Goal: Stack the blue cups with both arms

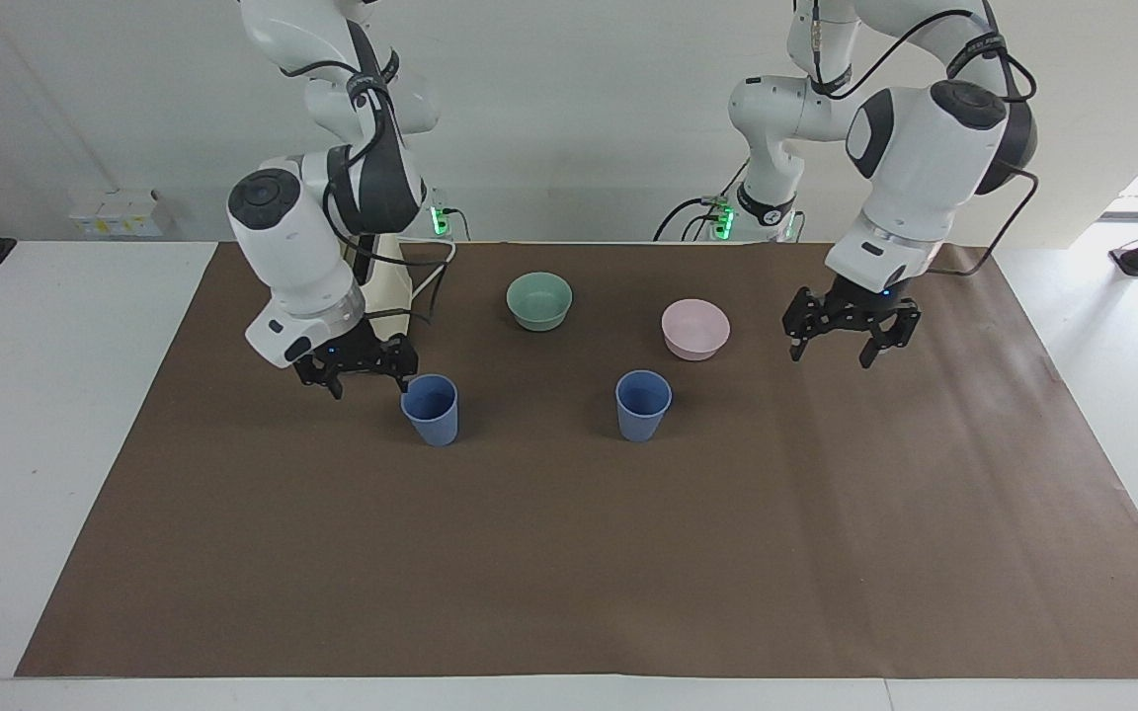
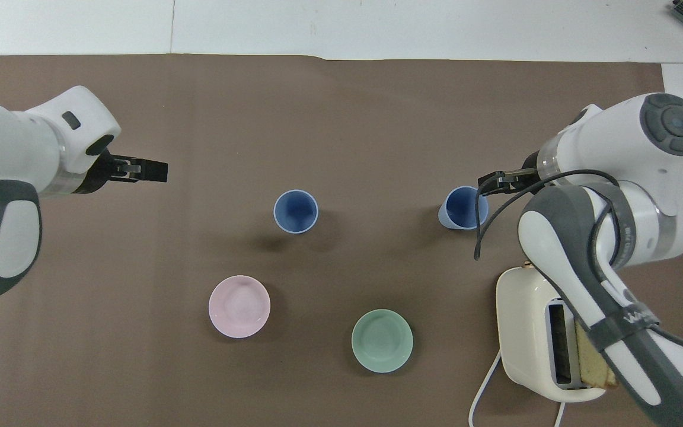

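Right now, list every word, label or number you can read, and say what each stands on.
"WA": white letters on the black strap around the right arm; the rest is cut off.
Strap print on the left arm, facing view: too small to read.
Blue cups, green bowl, pink bowl, toaster: no text readable.

High facing view, steep overhead view, both showing brown mat (image 1: 569, 553)

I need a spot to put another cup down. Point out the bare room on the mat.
The brown mat is bare farther from the robots than the two blue cups, and between them. Crowded: the pink bowl, green bowl, toaster, and the right hand beside one cup.
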`<action>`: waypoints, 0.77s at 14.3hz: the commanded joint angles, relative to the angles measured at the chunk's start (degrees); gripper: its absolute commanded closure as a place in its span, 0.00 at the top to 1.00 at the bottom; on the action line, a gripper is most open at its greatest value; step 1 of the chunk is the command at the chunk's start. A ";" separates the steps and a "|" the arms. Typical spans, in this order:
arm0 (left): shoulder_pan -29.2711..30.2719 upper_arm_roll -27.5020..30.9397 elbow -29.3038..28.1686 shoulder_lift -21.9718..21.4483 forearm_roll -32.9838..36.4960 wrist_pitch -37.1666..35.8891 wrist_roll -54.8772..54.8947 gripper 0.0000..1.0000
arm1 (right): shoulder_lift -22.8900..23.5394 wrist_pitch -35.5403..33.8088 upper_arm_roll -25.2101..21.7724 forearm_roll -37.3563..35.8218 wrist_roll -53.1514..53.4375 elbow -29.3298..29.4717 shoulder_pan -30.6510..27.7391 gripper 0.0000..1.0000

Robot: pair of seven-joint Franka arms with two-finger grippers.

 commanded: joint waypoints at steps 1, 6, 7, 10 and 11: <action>3.31 -0.63 7.42 1.20 1.50 -7.54 3.14 1.00 | 1.13 3.39 0.10 0.86 0.67 -2.95 0.23 1.00; 8.24 -0.54 18.24 2.79 1.50 -20.47 8.51 1.00 | 1.14 4.28 0.01 0.86 0.15 -5.34 0.14 1.00; 8.42 -0.45 19.74 2.96 1.50 -21.97 8.87 1.00 | 1.14 4.28 0.01 0.86 0.24 -5.34 0.23 1.00; 10.00 -0.54 19.41 2.35 1.14 -22.77 10.18 1.00 | 1.14 4.37 0.10 0.86 -0.91 -5.34 0.23 0.52; 10.18 -0.54 18.88 2.17 1.32 -22.77 11.93 1.00 | 1.22 4.37 0.10 0.86 -0.91 -5.16 0.23 0.26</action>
